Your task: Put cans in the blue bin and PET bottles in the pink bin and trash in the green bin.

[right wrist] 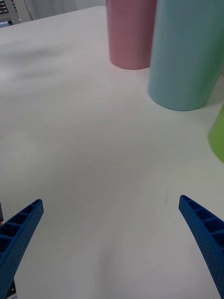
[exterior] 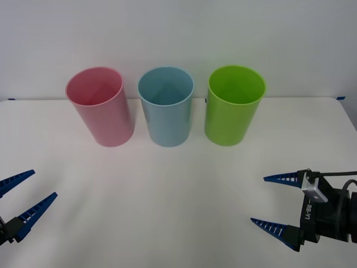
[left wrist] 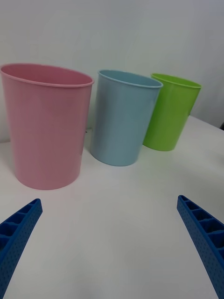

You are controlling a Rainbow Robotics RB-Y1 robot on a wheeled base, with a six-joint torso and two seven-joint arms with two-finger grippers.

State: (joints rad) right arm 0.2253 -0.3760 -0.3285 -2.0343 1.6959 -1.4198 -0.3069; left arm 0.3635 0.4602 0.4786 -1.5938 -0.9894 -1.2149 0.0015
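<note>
Front view: pink bin (exterior: 100,106), blue bin (exterior: 166,106) and green bin (exterior: 234,105) stand upright in a row on the white table (exterior: 178,195). Left gripper (exterior: 25,192) and right gripper (exterior: 273,202) hover high near the front corners, fingers spread wide, holding nothing.

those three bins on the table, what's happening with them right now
Nothing is being handled. The pink bin, blue bin and green bin stand upright in a row at the back of the white table. The left gripper and right gripper hover open near the front edge, holding nothing.
</note>
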